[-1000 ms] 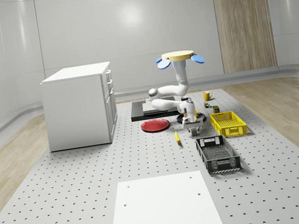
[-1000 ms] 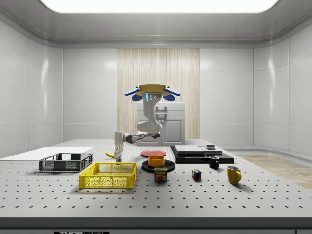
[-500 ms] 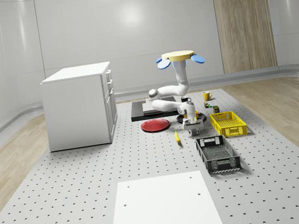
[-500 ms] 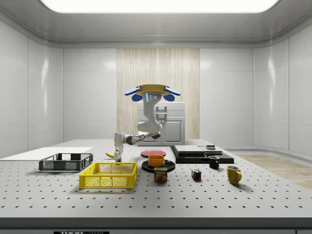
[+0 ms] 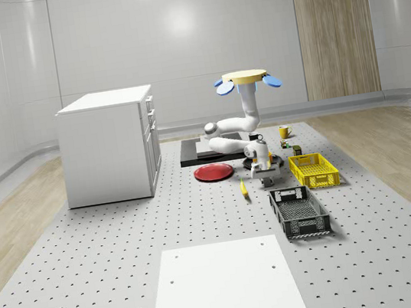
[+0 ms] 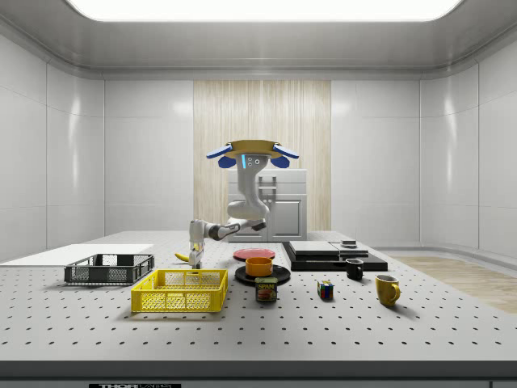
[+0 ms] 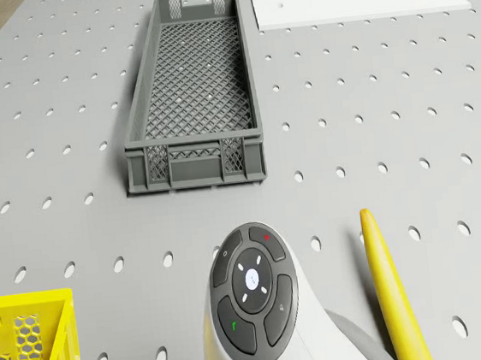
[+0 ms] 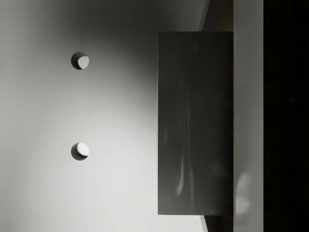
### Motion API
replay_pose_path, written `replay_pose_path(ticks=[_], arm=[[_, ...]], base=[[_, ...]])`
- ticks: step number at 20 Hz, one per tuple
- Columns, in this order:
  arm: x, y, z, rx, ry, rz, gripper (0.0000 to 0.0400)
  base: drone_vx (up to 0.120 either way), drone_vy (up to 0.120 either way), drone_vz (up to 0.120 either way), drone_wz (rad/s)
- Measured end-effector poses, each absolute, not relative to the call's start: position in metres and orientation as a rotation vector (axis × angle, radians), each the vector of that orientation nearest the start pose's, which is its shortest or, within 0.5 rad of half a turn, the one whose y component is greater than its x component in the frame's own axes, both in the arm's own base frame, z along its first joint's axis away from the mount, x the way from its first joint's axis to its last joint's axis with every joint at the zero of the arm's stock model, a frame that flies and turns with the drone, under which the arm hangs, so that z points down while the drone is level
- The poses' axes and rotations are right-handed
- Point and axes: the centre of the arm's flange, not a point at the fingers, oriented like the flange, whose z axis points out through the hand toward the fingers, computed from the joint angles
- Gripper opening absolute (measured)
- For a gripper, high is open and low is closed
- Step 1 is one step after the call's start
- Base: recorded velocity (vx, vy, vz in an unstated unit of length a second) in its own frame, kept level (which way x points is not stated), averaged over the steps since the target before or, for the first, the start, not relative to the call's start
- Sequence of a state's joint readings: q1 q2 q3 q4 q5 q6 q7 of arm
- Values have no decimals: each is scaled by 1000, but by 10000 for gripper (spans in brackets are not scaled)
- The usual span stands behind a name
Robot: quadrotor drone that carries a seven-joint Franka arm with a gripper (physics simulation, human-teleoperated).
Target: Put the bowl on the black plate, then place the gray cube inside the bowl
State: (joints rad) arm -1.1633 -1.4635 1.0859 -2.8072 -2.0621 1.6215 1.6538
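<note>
Side view, left to right. A white panel lies toward the perforated table's left end, with the gray mesh crate next to it. The yellow mesh crate sits nearer the front edge. Behind it the gripper points straight down, low at the tabletop and just beside the banana. How far the gripper is opened cannot be told.

The arm rises from there to the drone, which hovers high above the middle of the table, over the black plate. In front of the red plate the orange bowl stands upright on the black plate. The Spam can is just in front of the black plate. Further right come a Rubik's cube, a black mug and a yellow mug. A black slab lies behind the mugs, and a white cabinet stands at the far edge.

Wrist view. A dark gray block rests on the tabletop directly under the gripper, very close to the camera. Whether it is gripped cannot be told.

Drone view. The arm's wrist hangs between the yellow mesh crate and the banana, with the gray mesh crate beyond it.
</note>
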Motion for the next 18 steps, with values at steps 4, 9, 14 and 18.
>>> replay_pose_path(ticks=[4, 9, 14, 18], arm=[[303, 2, 557, 1, -2, 786, 253], [303, 2, 543, 1, -2, 786, 251], [303, 2, 537, 1, -2, 786, 250], [303, 2, 536, 1, -2, 785, 250]], base=[[0, 0, 30, 0], [0, 0, 120, 0], [0, 0, 120, 0], [-20, 20, 120, 0]])
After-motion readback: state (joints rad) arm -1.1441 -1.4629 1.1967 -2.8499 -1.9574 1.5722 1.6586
